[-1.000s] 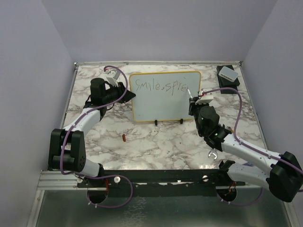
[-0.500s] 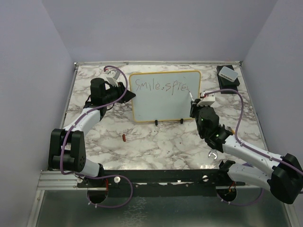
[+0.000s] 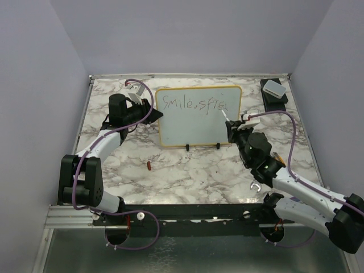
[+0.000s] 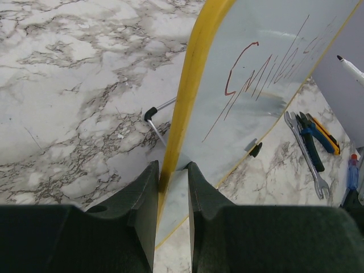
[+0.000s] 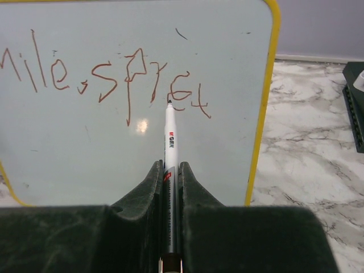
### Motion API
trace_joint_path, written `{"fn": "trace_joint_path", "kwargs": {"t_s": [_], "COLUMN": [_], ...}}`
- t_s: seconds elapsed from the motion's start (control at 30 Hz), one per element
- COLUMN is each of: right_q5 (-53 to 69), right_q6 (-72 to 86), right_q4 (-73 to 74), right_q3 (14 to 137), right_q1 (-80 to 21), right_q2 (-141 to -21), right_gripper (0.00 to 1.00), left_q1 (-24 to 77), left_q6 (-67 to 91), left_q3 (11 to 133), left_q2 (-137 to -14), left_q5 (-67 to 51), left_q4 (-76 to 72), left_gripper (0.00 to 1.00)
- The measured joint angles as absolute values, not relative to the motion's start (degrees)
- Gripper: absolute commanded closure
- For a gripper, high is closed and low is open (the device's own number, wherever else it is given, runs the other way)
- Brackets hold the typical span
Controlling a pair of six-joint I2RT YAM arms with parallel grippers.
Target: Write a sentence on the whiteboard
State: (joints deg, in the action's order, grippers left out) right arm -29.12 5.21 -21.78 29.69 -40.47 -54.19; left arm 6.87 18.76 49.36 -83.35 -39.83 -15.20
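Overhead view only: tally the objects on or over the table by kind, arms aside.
Yellow-rimmed rectangular whiteboard: 1
White marker pen: 1
Small red cap-like piece: 1
Small white box on black base: 1
Wrench: 1
Orange-handled tool: 1
Total: 6

whiteboard (image 3: 193, 128) stands centre-rear on table (image 3: 199, 170). left claw (image 4: 170, 170) on its left edge; right claw (image 5: 170, 168) with marker (image 5: 170, 133) before its right part. box (image 3: 273, 89) rear-right corner.

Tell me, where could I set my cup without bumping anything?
The widest bare marble lies in front of the whiteboard, between the left arm and right arm, right of the small red object. Crowded: the board's left edge, clamped by the left fingers, and its right side, where the right fingers hold the marker.
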Motion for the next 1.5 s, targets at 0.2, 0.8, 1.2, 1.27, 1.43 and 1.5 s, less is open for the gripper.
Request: {"fn": "trace_joint_path", "kwargs": {"t_s": [0.2, 0.8, 1.2, 1.27, 1.43, 1.5], "right_q5": [-21.7, -10.8, -10.9, -10.9, -11.0, -11.0], "right_q6": [4.4, 7.0, 7.7, 7.8, 8.0, 8.0], "right_q4": [-24.4, -27.4, -28.3, -28.8, -29.2, -29.4], "right_q3": [26.8, 24.6, 24.6, 24.6, 24.6, 24.6], "right_q1": [-36.3, -28.6, -27.2, -26.9, -26.5, -26.4], "right_q2": [-50.5, -49.8, -51.5, -52.0, -53.8, -54.2], "right_gripper": [0.99, 0.99, 0.99, 0.99, 0.99, 0.99], "left_q1": [6.9, 6.8, 6.8, 6.8, 6.8, 6.8], "left_q6": [16.4, 10.6, 10.3, 10.2, 10.2, 10.2], "left_q3": [50.0, 52.1, 52.1, 52.1, 52.1, 52.1], "left_q2": [-83.7, -85.0, -85.0, -85.0, -85.0, -85.0], "left_q5": [-40.6, -41.6, -41.6, -41.6, -41.6, -41.6], "left_q4": [-14.2, -11.0, -11.0, -11.0, -11.0, -11.0], "left_gripper": [0.85, 0.85, 0.85, 0.85, 0.85, 0.85]}}
